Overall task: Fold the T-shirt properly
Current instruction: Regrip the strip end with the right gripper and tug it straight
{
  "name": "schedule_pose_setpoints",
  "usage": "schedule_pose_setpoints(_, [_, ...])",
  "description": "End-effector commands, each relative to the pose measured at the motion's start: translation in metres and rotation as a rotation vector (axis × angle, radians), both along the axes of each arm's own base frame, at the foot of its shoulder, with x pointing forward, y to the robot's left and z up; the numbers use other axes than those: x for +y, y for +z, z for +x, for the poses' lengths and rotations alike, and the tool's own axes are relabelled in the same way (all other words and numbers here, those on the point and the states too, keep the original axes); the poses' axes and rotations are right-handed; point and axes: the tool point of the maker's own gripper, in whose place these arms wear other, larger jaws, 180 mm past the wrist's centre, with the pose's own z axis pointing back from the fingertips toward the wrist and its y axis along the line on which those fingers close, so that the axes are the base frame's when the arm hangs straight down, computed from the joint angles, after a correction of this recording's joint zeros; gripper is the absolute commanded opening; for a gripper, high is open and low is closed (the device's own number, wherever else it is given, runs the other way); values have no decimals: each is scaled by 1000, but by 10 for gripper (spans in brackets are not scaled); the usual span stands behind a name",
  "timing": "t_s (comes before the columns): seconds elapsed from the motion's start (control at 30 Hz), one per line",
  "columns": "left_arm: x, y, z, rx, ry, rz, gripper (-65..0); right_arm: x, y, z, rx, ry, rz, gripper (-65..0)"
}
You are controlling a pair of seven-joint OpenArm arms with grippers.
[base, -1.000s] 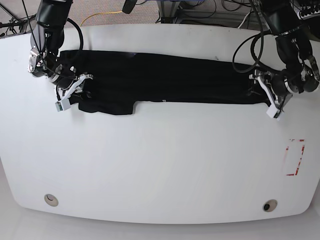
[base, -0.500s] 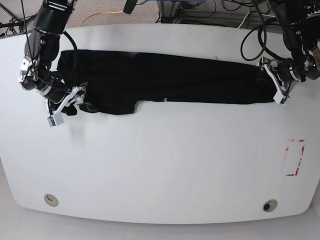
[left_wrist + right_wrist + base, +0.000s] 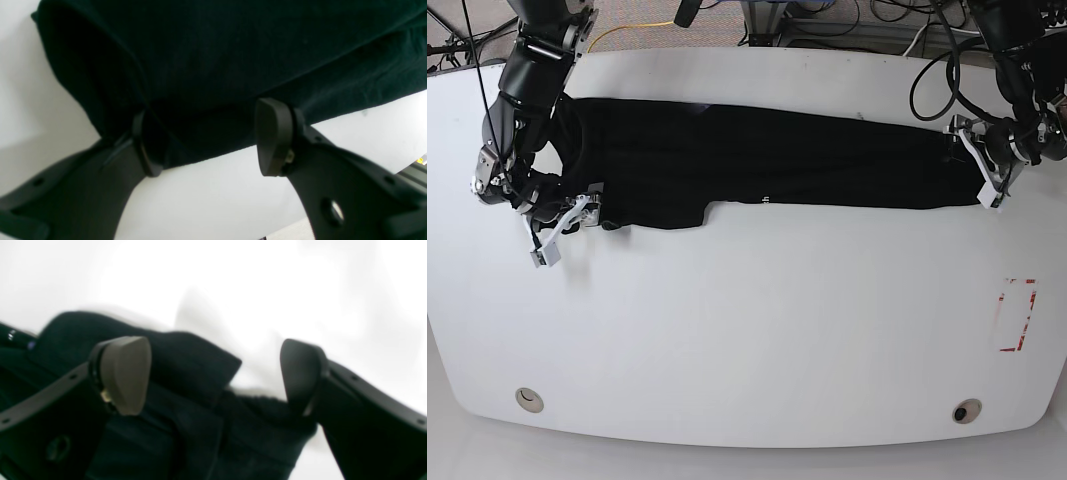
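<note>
The T-shirt (image 3: 757,160) lies on the white table (image 3: 747,330) as a long, narrow black band running across the far half, one flap (image 3: 652,213) hanging lower near my right end. Tiny white lettering (image 3: 763,201) shows on the near edge; no coloured patch is visible.

Left jaws (image 3: 206,143) — parted, straddling a folded hem at the band's end; one pad (image 3: 272,140) stands clear above the cloth, the other (image 3: 146,146) sits against or partly under it. I cannot confirm any pinch, so I record them as open, nothing held.

Right jaws (image 3: 213,373) — spread wide above a bunched sleeve and hem, gripping nothing; this view is blurred.

Judgement: the lengthwise fold looks laid down, and the step in hand is repositioning at both ends. The next move calls for a firm grip on every layer at one end, then carrying it across toward the other without dragging the lower layers — the loose flap may spoil the edge.
</note>
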Motion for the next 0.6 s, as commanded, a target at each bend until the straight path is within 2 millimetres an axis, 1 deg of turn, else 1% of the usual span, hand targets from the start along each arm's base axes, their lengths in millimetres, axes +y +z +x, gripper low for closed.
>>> schedule_pose_setpoints(0.0, [5, 10, 8, -33, -4, 16, -272, -4, 17, 11, -52, 0, 3, -75])
schedule_pose_setpoints(0.1, [5, 10, 8, -33, -4, 16, -272, 9, 9, 7, -15, 46, 0, -75])
schedule_pose_setpoints(0.13, [5, 10, 8, -34, -4, 16, -272, 18, 7, 7, -12, 59, 11, -75])
schedule_pose_setpoints(0.17, [5, 10, 8, -34, -4, 16, -272, 23, 6, 7, -10, 67, 16, -75])
schedule_pose_setpoints(0.27, [5, 10, 8, -34, -4, 16, -272, 30, 4, 6, -6, 75, 28, -82])
schedule_pose_setpoints(0.3, [5, 10, 8, -34, -4, 16, -272, 33, 3, 7, -6, 76, 34, -101])
schedule_pose_setpoints(0.4, [5, 10, 8, -34, -4, 16, -272, 42, 2, 7, -8, 81, 51, -187])
schedule_pose_setpoints(0.47, [5, 10, 8, -33, -4, 18, -272, 44, 4, 9, -13, 82, 56, -285])
schedule_pose_setpoints(0.5, [5, 9, 8, -32, -4, 20, -272, 45, 4, 10, -15, 83, 58, -317])
schedule_pose_setpoints(0.57, [5, 9, 8, -32, -4, 20, -272, 46, 5, 11, -17, 85, 58, -407])
